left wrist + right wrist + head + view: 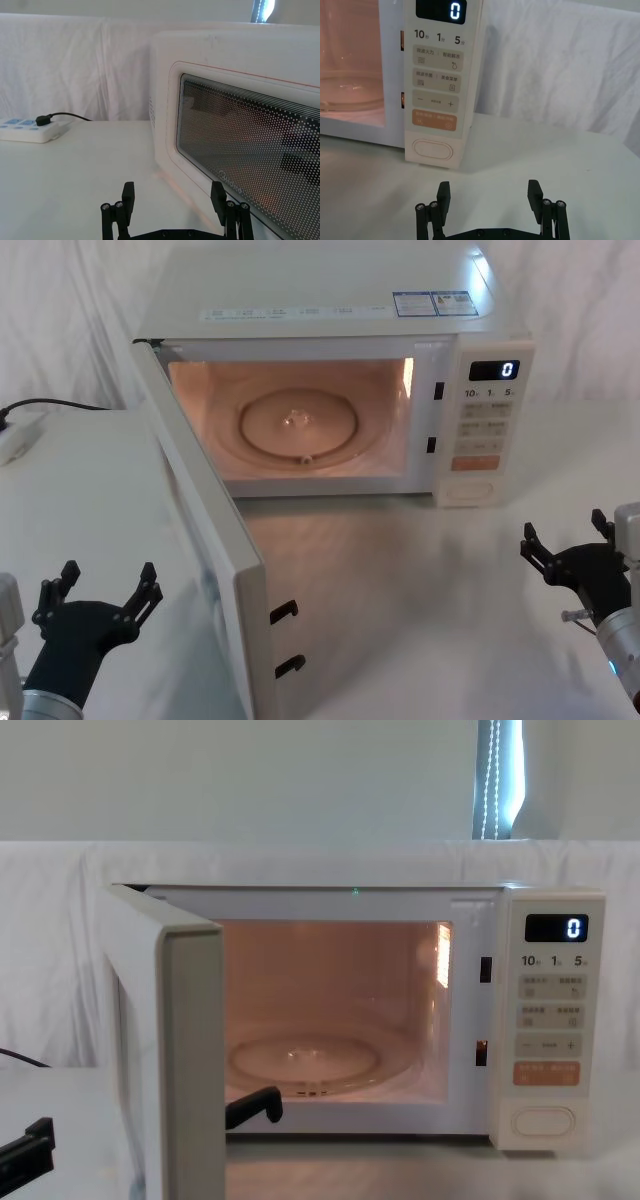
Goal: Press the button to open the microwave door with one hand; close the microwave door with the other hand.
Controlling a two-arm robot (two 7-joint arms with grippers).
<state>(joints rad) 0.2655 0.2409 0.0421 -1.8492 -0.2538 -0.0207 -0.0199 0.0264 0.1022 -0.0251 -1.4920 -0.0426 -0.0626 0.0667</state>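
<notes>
1. Nearest the head camera, the left gripper (pixel 100 602) hangs low with its fingers spread and grasping nothing, just outside the swung-out microwave door (pixel 205 540).
2. Over on the other side, the right gripper (pixel 568 552) is likewise released and empty, near the control panel (pixel 485 420) but apart from it.
3. Opening looks done: the door stands wide, hinged on the robot's left, its latch hooks (pixel 287 638) pointing into open air and the cavity lit.
4. The oval button (pixel 433 149) sits at the panel's foot, untouched now.
5. Closing remains, apparently the left gripper's job.
6. Inside the microwave (pixel 330 300) lies a bare glass turntable (pixel 298 426), with no food or dish on it.
</notes>
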